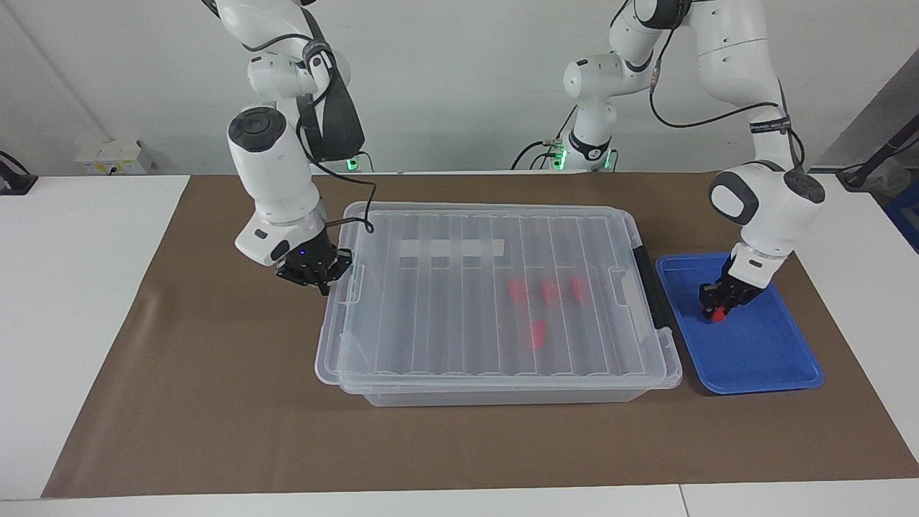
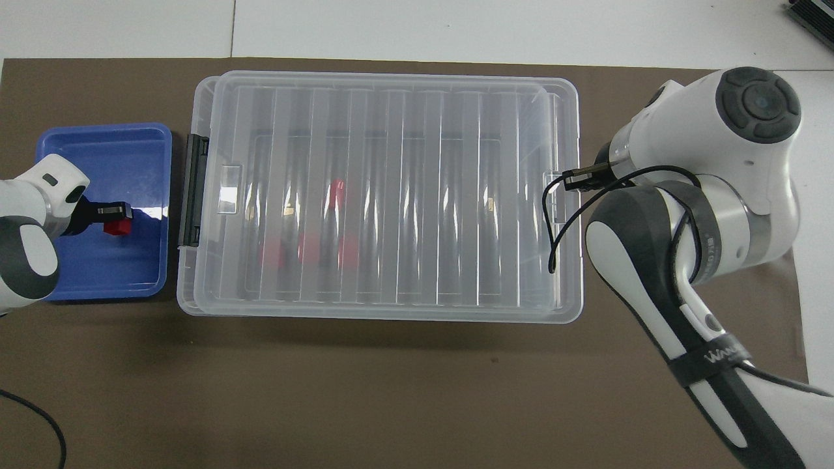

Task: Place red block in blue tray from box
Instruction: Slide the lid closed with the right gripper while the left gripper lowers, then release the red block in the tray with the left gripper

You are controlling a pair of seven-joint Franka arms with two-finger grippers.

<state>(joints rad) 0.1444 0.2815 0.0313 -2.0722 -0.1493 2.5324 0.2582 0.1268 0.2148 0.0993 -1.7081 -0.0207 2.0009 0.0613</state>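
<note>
You get almost no readable text here. Only lettering you can partly make out: white print on the dark strap (image 2: 713,359) around the right arm's lower link in the overhead view, starts "WAN", rest cut off or too blurred. A similar dark band (image 1: 768,125) with white print sits on the left arm in the facing view, but you can't read it. White strip (image 1: 451,248) on the box lid (image 1: 495,294) is just a light reflection. No labels or numbers legible on the blue tray (image 1: 761,359).
</note>
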